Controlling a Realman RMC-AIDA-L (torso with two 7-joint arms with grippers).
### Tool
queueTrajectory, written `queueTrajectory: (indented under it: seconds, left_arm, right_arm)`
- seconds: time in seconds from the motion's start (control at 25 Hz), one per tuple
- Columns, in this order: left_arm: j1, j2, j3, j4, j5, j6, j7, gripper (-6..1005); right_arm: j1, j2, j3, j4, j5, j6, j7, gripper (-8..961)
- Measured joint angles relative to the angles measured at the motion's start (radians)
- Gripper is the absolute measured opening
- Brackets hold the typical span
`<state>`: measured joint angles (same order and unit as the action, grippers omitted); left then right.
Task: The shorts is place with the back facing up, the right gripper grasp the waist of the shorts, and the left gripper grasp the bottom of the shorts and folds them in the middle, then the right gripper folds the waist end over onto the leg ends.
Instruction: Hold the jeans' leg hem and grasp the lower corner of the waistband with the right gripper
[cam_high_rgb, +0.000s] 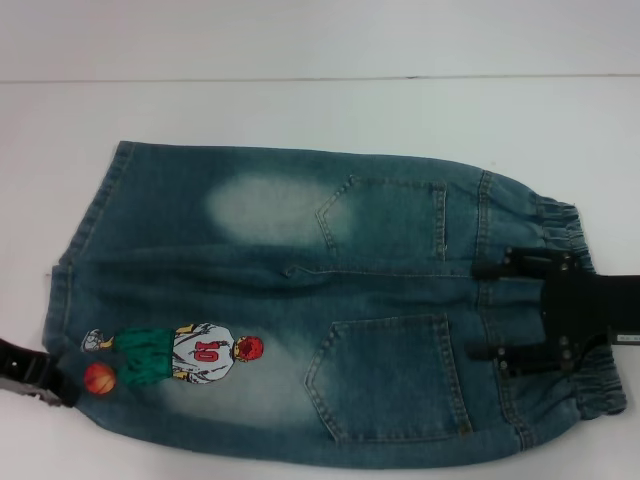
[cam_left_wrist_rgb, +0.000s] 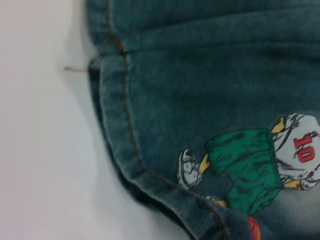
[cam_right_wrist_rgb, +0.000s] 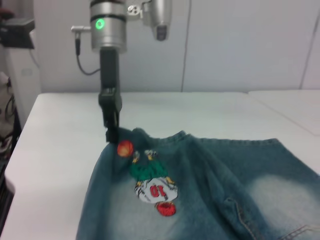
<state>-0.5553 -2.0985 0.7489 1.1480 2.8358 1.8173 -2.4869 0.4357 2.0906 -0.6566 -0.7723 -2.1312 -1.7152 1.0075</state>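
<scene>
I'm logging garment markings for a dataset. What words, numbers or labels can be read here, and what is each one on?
"10": red number on the white jersey of the basketball player print on the denim shorts, near the leg hem.
No other text or label is readable.

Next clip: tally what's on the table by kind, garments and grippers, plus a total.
Denim shorts: 1
Grippers: 2, the left gripper at the leg hem and the right gripper over the waistband
Total: 3
</scene>
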Motion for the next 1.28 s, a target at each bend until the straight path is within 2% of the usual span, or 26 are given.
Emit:
queueTrajectory:
  seconds: [0.2, 0.4, 0.56, 0.72, 0.84, 0.96, 1.16, 1.28]
  left_arm:
    - [-0.004, -0.007, 0.001, 0.0, -0.02, 0.0, 0.018, 98]
    - [-0.006, -0.009, 0.004, 0.0, -0.029, -0.002, 0.027, 94]
    - [-0.003, -0.007, 0.003, 0.001, -0.03, 0.0, 0.041, 93]
    - [-0.002, -0.008, 0.008, -0.001, -0.031, 0.001, 0.049, 92]
    - [-0.003, -0.008, 0.011, -0.004, -0.03, -0.002, 0.053, 92]
    - [-0.005, -0.008, 0.011, -0.005, -0.03, -0.002, 0.053, 92]
    - [-0.005, -0.007, 0.011, -0.004, -0.027, -0.001, 0.053, 92]
    - [-0.004, -0.006, 0.011, -0.008, -0.026, -0.005, 0.053, 91]
  right_arm:
    - [-0.009, -0.006, 0.06, -0.036, -0.001, -0.024, 0.147, 899]
    - [-0.028, -0.005, 0.037, -0.267, -0.061, -0.075, 0.435, 898]
    - [0.016, -0.017, 0.024, -0.447, -0.243, -0.195, 0.674, 897]
    - [0.087, -0.026, -0.02, -0.543, -0.459, -0.272, 0.835, 896]
    - [0.129, -0.024, -0.078, -0.555, -0.618, -0.271, 0.902, 896]
    - [0.166, -0.012, -0.125, -0.551, -0.74, -0.275, 0.939, 895]
    - [0.164, -0.007, -0.246, -0.521, -0.767, -0.275, 1.008, 894]
    - [0.166, -0.004, -0.271, -0.471, -0.766, -0.272, 1.014, 894]
